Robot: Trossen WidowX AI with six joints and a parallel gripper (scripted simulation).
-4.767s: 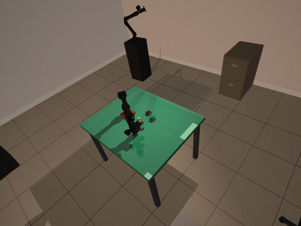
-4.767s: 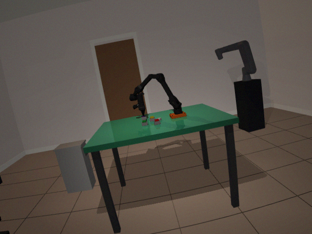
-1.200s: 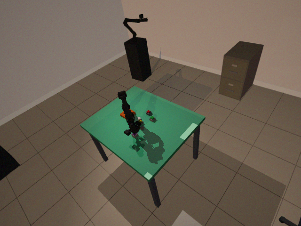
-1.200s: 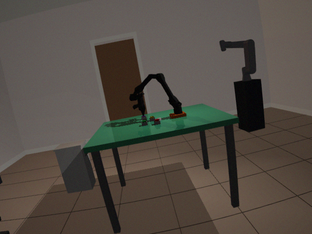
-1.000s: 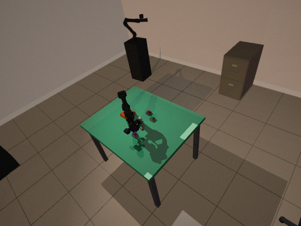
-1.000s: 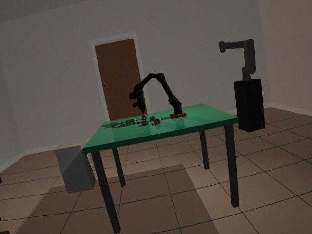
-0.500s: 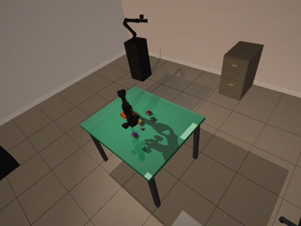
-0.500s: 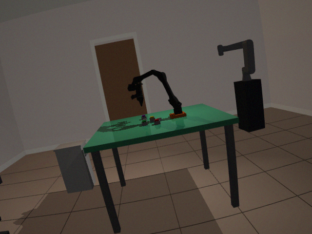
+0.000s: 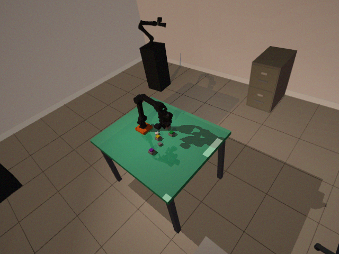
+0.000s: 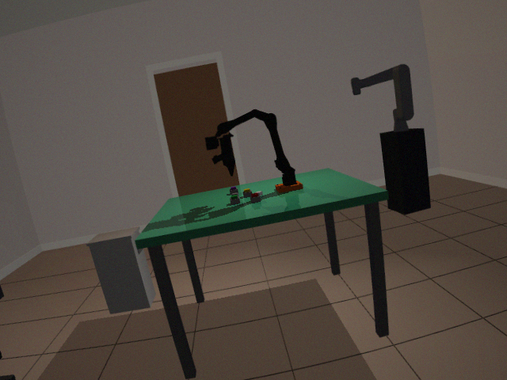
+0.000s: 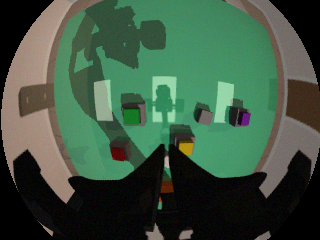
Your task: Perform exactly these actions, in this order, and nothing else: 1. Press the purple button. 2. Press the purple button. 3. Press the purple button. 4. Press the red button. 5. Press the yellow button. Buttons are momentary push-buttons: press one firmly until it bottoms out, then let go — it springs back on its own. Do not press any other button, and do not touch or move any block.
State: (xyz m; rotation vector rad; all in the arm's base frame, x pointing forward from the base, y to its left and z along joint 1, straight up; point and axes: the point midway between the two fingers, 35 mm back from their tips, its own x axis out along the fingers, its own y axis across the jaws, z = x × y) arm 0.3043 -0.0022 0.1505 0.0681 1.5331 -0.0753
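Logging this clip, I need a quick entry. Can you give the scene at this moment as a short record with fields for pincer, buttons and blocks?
pincer: shut, holding nothing, pointing down
height: well above the table, touching no button
purple button: farthest from the base
yellow button: just right of the pincer tips in the wrist view
red button: hidden behind the arm in the top view
green button: beside the red one
grey block: between yellow and purple buttons
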